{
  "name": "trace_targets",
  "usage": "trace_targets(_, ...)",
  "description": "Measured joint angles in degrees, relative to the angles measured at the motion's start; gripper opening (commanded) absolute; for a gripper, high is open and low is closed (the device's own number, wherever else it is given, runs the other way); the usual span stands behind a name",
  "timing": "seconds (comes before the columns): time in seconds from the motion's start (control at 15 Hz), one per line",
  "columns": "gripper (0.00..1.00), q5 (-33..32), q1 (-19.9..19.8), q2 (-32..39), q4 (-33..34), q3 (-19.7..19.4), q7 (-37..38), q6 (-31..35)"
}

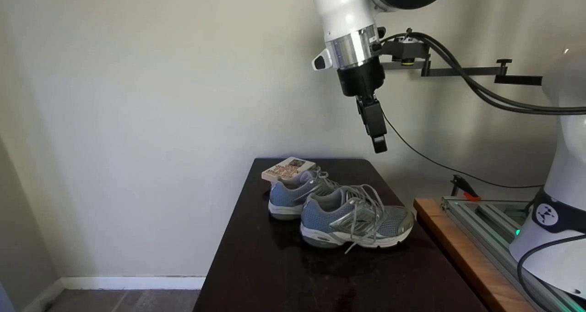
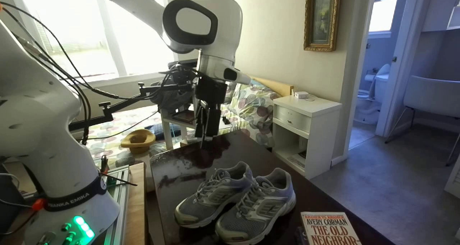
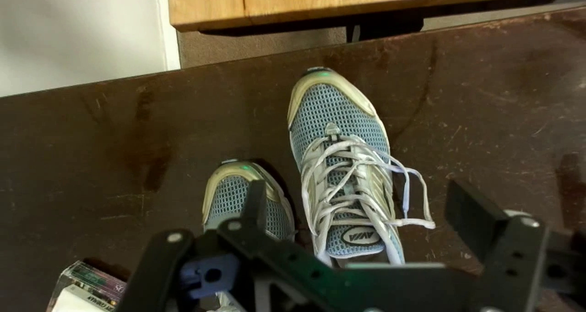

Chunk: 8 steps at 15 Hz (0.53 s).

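L→R in an exterior view: base [image 2: 68, 178], lettered "FRANKA EMIKA" | end effector [image 2: 206, 136] spread wide, touching nothing, above bench [image 2: 179, 173] | AVIA shoe [image 2: 217, 198], so marked on tongue label [image 3: 360, 235] | second shoe [image 2: 260, 209] alongside; both upright on bench, toes toward base, presumably kept paired | book [image 2: 330, 228]: "AVERY CORMAN, THE OLD NEIGHBOR-", rest cut off

I work in a home, by the look of it a bedroom: in an exterior view I see a bed [image 2: 111, 151] with a patterned pillow [image 2: 248, 101], a white nightstand [image 2: 320, 137], a gold-framed picture [image 2: 322, 17] on the wall [image 2: 273, 40], and, through a doorway [image 2: 403, 36], a toilet [image 2: 382, 89].
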Motion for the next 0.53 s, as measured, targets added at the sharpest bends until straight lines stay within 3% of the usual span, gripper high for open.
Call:
trace_targets(0.27, 1.0, 0.0, -0.01, -1.04, 2.21, 0.27, 0.0, -6.34)
trace_targets(0.53, 1.0, -0.09, -0.02, -1.32, 3.22, 0.28, -0.1, -8.33)
